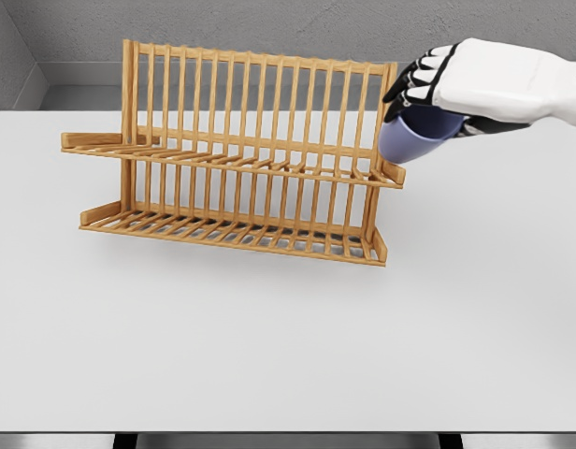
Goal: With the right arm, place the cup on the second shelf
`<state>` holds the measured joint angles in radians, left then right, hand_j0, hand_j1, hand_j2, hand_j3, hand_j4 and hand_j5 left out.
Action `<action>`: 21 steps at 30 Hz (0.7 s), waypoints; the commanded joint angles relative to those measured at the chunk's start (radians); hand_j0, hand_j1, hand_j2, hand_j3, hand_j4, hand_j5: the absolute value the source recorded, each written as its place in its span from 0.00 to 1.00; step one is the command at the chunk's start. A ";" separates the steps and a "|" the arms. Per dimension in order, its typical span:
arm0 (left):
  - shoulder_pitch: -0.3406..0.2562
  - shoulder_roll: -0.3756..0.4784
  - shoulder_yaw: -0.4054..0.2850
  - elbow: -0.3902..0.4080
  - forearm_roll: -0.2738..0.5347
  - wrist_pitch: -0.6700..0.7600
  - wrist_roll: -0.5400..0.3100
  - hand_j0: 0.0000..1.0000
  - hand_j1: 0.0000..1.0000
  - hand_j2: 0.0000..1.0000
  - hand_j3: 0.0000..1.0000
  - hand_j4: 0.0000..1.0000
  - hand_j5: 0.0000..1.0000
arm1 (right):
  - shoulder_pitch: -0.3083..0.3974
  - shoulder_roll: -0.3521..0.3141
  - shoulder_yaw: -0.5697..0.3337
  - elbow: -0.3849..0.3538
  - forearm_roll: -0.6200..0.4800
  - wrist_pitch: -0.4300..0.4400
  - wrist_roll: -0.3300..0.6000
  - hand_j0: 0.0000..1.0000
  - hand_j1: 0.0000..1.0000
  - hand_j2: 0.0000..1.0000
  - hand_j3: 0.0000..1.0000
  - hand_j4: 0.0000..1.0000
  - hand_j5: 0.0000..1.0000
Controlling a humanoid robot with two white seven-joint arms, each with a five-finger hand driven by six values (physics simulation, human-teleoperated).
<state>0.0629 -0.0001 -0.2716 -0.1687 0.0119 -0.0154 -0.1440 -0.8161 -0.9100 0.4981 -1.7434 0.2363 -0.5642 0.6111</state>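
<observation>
Wooden bars made up the dish rack point(237, 154), which stood on a big white table point(288, 346). The rack had a tall back made of thin upright sticks. It had two shelves made of slats. The top shelf point(223, 159) stuck out toward the front, about halfway up the rack. The bottom shelf point(232, 232) sat down low, right on the table. Both shelves looked bare.

The right hand point(461, 84) came in from the right side of the picture, up near the top. The arm was white and the fingers point(414, 79) were black and white. The fingers were curled around a blue cup point(414, 136), gripping it from above. The cup was tipped over on a slant, with its rounded lower end pointing down and to the left.

The cup was up in the air, not resting on any shelf. It hung just beside the right end of the rack, very near the top right post and the right tip of the top shelf. I could not tell if the cup touched the wood there. It was above the level of the top shelf and well above the bottom shelf.

Behind the table was a gray wall point(269, 28).
</observation>
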 commanded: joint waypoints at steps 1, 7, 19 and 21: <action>0.000 0.000 0.000 0.000 0.000 0.000 0.000 1.00 1.00 1.00 1.00 1.00 1.00 | 0.000 0.000 0.000 -0.010 -0.006 -0.002 0.000 0.67 0.67 0.67 0.67 0.67 0.67; 0.000 0.000 0.000 0.000 0.000 0.000 0.000 1.00 1.00 1.00 1.00 1.00 1.00 | -0.011 0.039 0.016 -0.010 -0.008 -0.008 0.000 0.67 0.67 0.67 0.67 0.67 0.67; 0.000 0.000 -0.001 0.000 0.000 0.000 0.000 1.00 1.00 1.00 1.00 1.00 1.00 | -0.012 0.060 0.079 -0.010 0.002 -0.003 0.000 0.67 0.67 0.67 0.67 0.67 0.67; 0.000 0.000 0.000 0.000 0.000 0.000 0.000 1.00 1.00 1.00 1.00 1.00 1.00 | -0.012 0.060 0.088 -0.010 0.003 -0.002 0.000 0.69 0.69 0.69 0.69 0.69 0.69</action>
<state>0.0629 0.0000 -0.2717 -0.1688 0.0119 -0.0153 -0.1439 -0.8284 -0.8505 0.5768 -1.7523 0.2524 -0.5701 0.6016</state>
